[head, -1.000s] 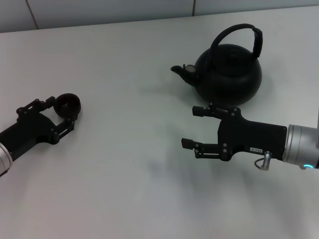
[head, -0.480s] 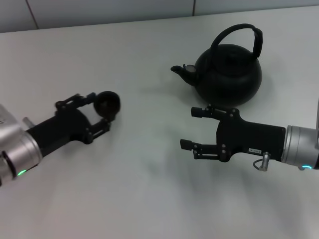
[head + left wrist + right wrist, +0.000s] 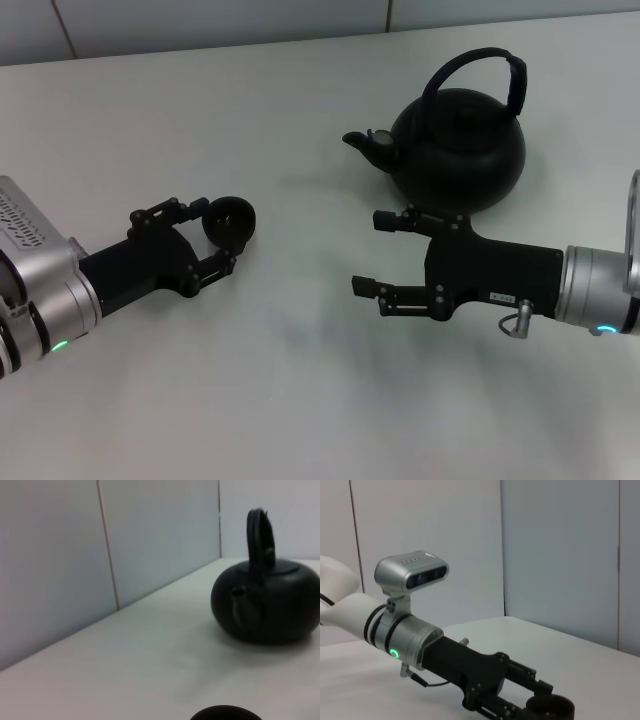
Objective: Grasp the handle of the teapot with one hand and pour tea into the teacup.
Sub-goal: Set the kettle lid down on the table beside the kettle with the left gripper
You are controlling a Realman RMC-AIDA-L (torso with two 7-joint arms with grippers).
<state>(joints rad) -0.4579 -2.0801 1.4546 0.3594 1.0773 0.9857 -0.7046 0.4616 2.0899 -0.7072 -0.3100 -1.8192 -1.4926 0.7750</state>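
Note:
The teapot, round and matte black, stands at the back right with its spout pointing left and its arched handle upright. In the left wrist view the teapot and handle show ahead, with the teacup's rim at the picture's edge. The small black teacup sits between the fingers of my left gripper, which is shut on it left of centre. My right gripper is open, just in front of the teapot, holding nothing. The right wrist view shows my left arm holding the teacup.
The white table stretches under both arms. A grey panelled wall runs along the far edge behind the teapot.
My left arm has carried the teacup to the right, toward the teapot. My right gripper has shifted slightly left and stays open.

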